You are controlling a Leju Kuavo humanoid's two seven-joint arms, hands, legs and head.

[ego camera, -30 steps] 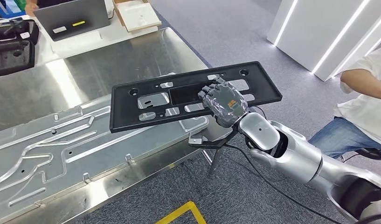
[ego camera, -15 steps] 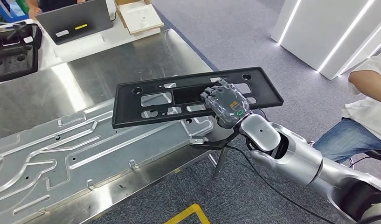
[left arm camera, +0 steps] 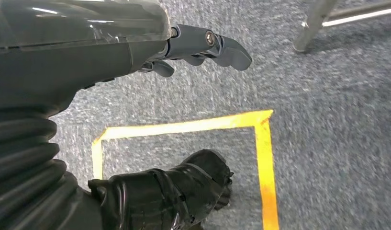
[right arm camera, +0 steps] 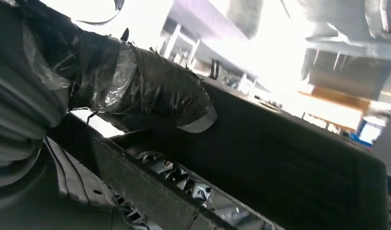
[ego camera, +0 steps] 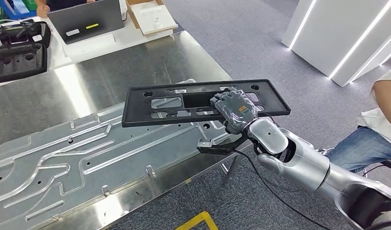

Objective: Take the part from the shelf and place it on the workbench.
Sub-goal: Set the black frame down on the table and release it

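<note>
The part is a long flat black plastic panel (ego camera: 174,105) with several cut-outs. It hangs level above the near right corner of the steel workbench (ego camera: 88,86). My right hand (ego camera: 235,109) grips it near its right end, fingers over the top face. In the right wrist view the thumb presses the dark underside of the panel (right arm camera: 289,158). My left hand (left arm camera: 203,48) hangs over the carpet with its fingers open and nothing in them.
A large machined aluminium plate (ego camera: 78,153) lies on the workbench under the panel. A laptop (ego camera: 85,21), a white box (ego camera: 152,14) and black cases (ego camera: 16,48) sit at the far side. A seated person (ego camera: 375,129) is at right. Yellow floor tape (left arm camera: 260,143) marks the carpet.
The camera has shifted, so the scene slid right and down. The panel has levelled out and moved a little further over the workbench, still held by my right hand.
</note>
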